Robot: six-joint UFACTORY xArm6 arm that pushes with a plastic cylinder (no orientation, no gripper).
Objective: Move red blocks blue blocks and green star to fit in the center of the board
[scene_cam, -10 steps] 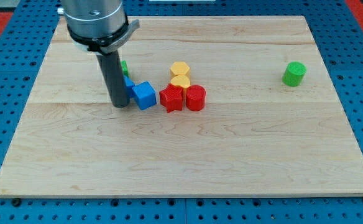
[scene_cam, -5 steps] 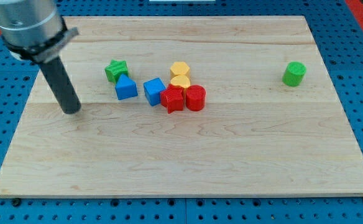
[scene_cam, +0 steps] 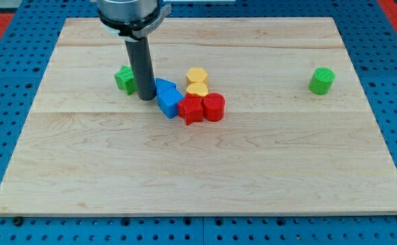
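Cam view: rod comes down from view's top, my tip (scene_cam: 146,97) on the wooden board (scene_cam: 205,177), left of centre. No claw on this rig, so no open/closed state to give.

Green star (scene_cam: 124,78) just to tip's left, partly hidden by rod; can't tell if touching. Two blue blocks on tip's right: blue triangular block (scene_cam: 163,86) right beside rod, blue cube (scene_cam: 169,103) below it. Cube touches red star (scene_cam: 190,109), w/ red cylinder (scene_cam: 213,107) beside that. Two yellow blocks (scene_cam: 197,82) stacked along view's top side of reds. Green cylinder (scene_cam: 321,80) well apart, far right of tip.
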